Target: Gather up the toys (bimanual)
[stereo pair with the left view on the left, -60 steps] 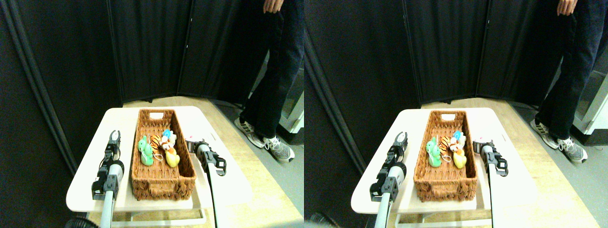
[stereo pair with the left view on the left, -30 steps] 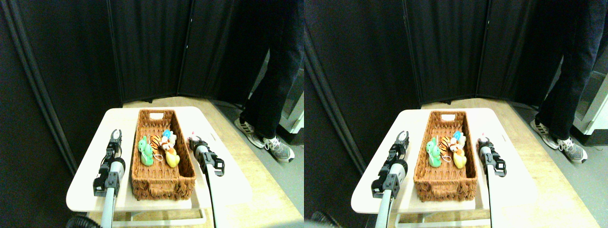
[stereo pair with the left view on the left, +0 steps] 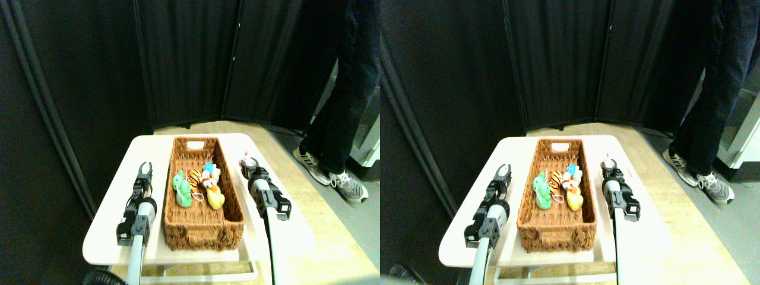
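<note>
Change, right arm: the right gripper now points straight up the table beside the basket's right wall; a second ago it sat lower and angled inward toward that wall.
Change, pink toy: a small pink shape shows at the right gripper's tip, where earlier a pink spot lay on the table just left of the gripper; whether the jaws clasp it I cannot tell.
Change, left arm: the left gripper holds the same spot left of the basket, its two jaws parted in a narrow V with nothing between them.
Change, person: the hand seen at the top edge a second ago is out of the picture; the person's dark trouser legs and striped sneakers stand where they did.
Toys: the green toy, striped tiger, yellow duck and a blue-and-white toy lie bunched together in the middle of the basket, unmoved.
Basket: the long brown wicker basket lies lengthwise along the table, a handle slot at its far end.
Surface: a white table with rounded corners, both arms reaching over its near edge.
Room: black curtains close off the back and left; pale wood floor runs to the right, turning grey further off.
</note>
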Available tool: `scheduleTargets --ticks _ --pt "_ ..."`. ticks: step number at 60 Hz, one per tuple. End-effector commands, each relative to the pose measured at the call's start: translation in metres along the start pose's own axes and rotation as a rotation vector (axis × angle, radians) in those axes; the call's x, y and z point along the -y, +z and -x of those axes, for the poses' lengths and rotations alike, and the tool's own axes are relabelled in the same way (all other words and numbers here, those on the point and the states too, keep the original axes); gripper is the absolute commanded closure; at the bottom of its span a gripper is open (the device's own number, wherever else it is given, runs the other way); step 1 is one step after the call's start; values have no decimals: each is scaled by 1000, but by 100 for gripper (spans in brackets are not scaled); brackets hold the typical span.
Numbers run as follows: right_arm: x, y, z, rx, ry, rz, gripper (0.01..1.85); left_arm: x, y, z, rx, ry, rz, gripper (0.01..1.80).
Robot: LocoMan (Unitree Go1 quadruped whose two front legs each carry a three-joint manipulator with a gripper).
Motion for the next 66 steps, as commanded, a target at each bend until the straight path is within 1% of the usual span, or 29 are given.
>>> scheduleTargets --ticks 1,5,7,10,12,15,19,21,26,29,31,34,36,40,47,48,49,51,54,57,60,62,66 --pt "-47 0 9 -38 146 5 185 4 0 0 -16 -41 6 180" --pt "-55 -3 10 -52 174 6 185 4 -1 1 -10 -39 7 180" --pt "-61 -6 10 -53 189 41 185 3 -1 2 -9 -47 -6 180" --pt "-64 -9 11 -59 183 8 185 3 -1 2 -11 -54 -11 180" --pt "-70 -13 12 -92 192 -18 185 2 1 3 -11 -55 -14 180" --pt "-73 -16 12 -112 196 -37 185 2 2 3 -16 -57 -17 180" --pt "-78 -21 13 -115 189 -57 185 0 3 3 -16 -62 -17 180" --pt "-81 -25 15 -129 195 -74 185 -1 4 4 -7 -62 -21 180" --pt "-85 -32 16 -138 206 -68 185 -1 5 4 -1 -62 -17 180" --pt "-89 -38 17 -169 235 -21 185 -1 5 6 5 -65 -21 180" --pt "-92 -41 18 -172 238 -4 185 -1 6 6 11 -65 -18 180" --pt "-94 -44 19 -179 232 -17 185 -2 6 6 17 -68 -12 180" --pt "-96 -48 20 -201 242 -36 185 -3 7 6 18 -73 -19 180" --pt "-95 -55 20 -203 266 -7 185 -2 7 7 23 -77 -19 180" --pt "-94 -65 20 -213 256 -7 185 -3 8 8 40 -73 -18 180" --pt "-93 -67 20 -218 259 5 185 -3 8 9 40 -72 -16 180" --pt "-93 -70 20 -219 277 44 185 -3 9 9 44 -73 -16 180" --pt "-92 -72 20 -219 279 47 185 -4 9 9 46 -73 -18 180" --pt "-90 -77 20 -220 270 36 185 -3 9 11 61 -71 -25 180" --pt "-88 -82 20 -244 244 -20 185 -3 9 12 61 -72 -26 180" --pt "-86 -85 19 -252 243 -36 185 -3 10 12 64 -74 -25 180" --pt "-83 -89 19 -249 253 -16 185 -3 10 13 75 -73 -23 180" --pt "-79 -93 18 -250 243 -39 185 -4 11 13 71 -75 -26 180"
